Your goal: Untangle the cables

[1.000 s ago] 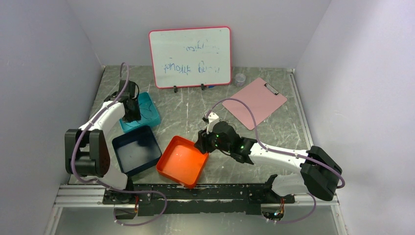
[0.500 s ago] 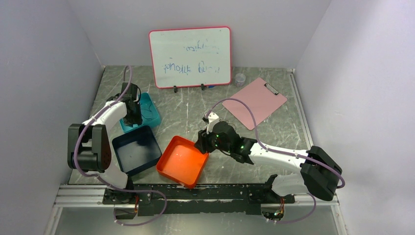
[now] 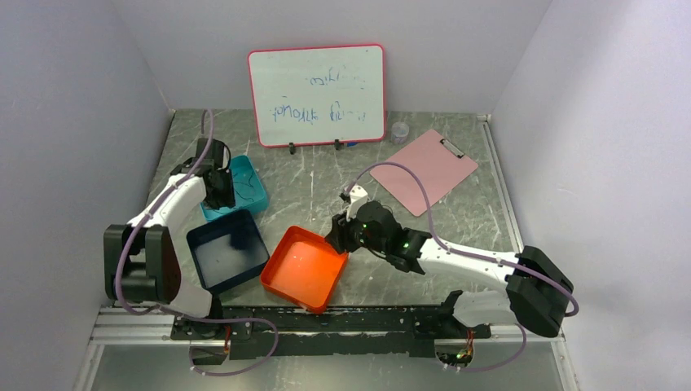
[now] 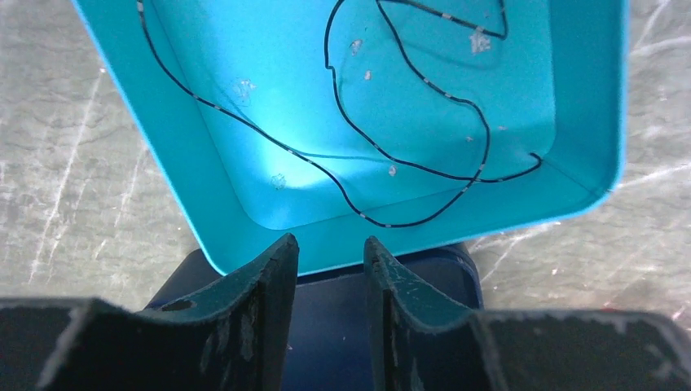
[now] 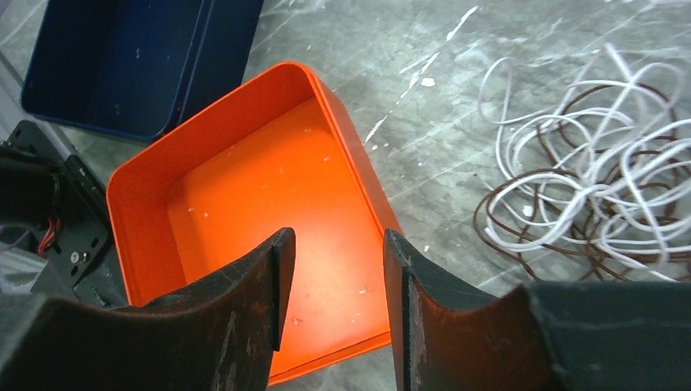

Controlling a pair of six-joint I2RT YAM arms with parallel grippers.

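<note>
Looking through your left wrist camera, you find the left gripper point(image 4: 330, 273) part-way open with nothing between its fingers, above the near rim of the teal tray point(image 4: 175, 138). One thin black cable point(image 4: 281, 147) lies looped inside that tray, and its far stretch runs off the frame's top edge. Your right gripper point(image 5: 334, 277) is likewise half-spread and empty over the orange tray point(image 5: 244, 204). Beside that tray, a tangle of white and dark brown cables point(image 5: 595, 187) reaches the picture's right edge. From above, the right arm hides most of it.
</note>
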